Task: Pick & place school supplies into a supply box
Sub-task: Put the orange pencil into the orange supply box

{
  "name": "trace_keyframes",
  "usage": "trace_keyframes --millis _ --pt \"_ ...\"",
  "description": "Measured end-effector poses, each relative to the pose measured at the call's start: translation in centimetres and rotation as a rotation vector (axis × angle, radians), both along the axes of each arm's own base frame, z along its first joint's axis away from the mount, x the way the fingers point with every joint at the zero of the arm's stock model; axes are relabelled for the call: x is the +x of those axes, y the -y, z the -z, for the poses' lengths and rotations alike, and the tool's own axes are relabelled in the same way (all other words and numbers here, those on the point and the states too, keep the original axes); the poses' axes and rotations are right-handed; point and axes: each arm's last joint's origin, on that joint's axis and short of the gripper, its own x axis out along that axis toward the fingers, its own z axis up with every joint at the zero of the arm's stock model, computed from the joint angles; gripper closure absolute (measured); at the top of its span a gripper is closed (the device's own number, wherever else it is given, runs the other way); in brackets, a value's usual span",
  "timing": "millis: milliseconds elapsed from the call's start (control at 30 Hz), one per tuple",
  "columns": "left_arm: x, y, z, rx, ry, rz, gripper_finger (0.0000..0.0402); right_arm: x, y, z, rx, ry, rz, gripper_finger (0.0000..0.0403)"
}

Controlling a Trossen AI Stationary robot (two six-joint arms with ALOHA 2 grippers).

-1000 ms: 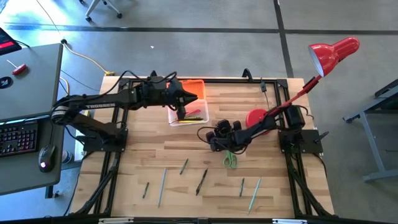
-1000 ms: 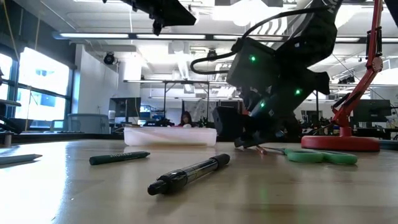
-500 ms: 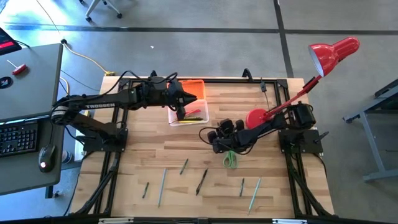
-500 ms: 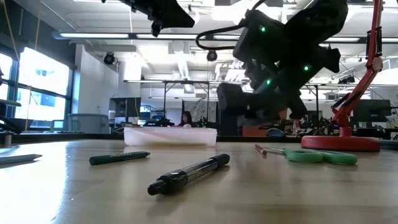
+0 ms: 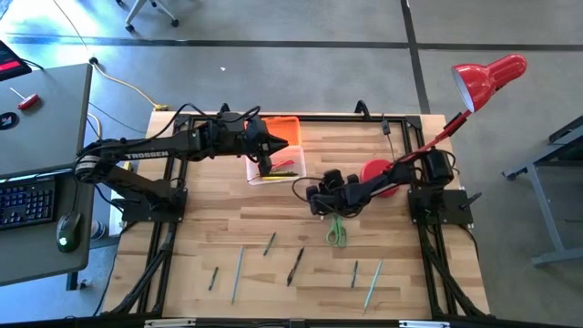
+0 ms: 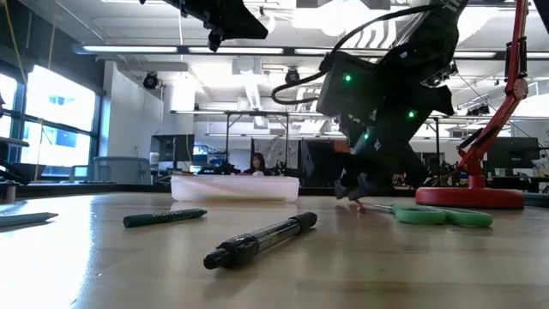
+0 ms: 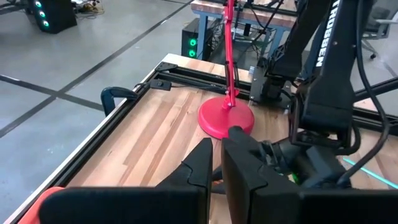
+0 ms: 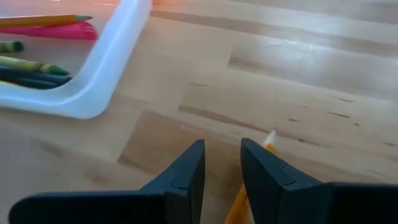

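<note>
The clear supply box [image 5: 290,169] with its orange lid [image 5: 286,130] sits at the far middle of the table; in the right wrist view its corner [image 8: 99,74] shows a pink marker, a pencil and green crayons inside. My left gripper [image 5: 265,166] hangs slightly open high above the box [image 6: 236,187], holding nothing. My right gripper [image 5: 316,204] is low over the table between the box and the green-handled scissors [image 5: 337,234], fingers a narrow gap apart. An orange pencil [image 8: 268,140] lies on the wood just under those fingers [image 6: 353,190], beside the scissors [image 6: 442,215].
The red lamp's base [image 5: 373,171] stands just behind the right arm, its stem slanting to the far right corner. Several pens and pencils lie scattered on the near half of the table [image 5: 296,264], among them a black pen [image 6: 262,239] and a green crayon [image 6: 163,218].
My right gripper rose from the table beside the scissors, then came down again a little nearer the box. The pencil and the scissors stayed where they lay.
</note>
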Motion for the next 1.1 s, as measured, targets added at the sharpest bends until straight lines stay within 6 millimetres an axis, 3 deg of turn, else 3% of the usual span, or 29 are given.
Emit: trace_keyframes --millis 167,400,533,667,833,1100 --pt "0.0 0.0 0.0 0.002 -0.002 0.001 0.0341 0.1 0.3 1.3 0.028 -0.019 0.022 0.0321" --pt "0.0 0.0 0.1 0.002 -0.012 0.001 0.0341 0.1 -1.0 2.6 -0.030 -0.042 -0.006 0.0321" --pt "-0.1 0.0 0.2 0.000 -0.023 0.000 0.0341 0.1 -1.9 1.0 -0.073 -0.045 -0.081 0.0321" --pt "-0.1 0.0 0.2 0.001 -0.024 -0.001 0.0341 0.3 -2.6 -2.8 -0.030 0.080 -0.123 0.0321" --pt "-0.1 0.0 0.2 0.001 -0.025 -0.002 0.0341 -1.0 -2.8 -5.2 0.035 0.052 -0.160 0.0321" --pt "-0.1 0.0 0.2 0.001 -0.025 -0.001 0.0341 -2.8 -2.9 -4.3 0.197 -0.012 -0.019 0.0321"
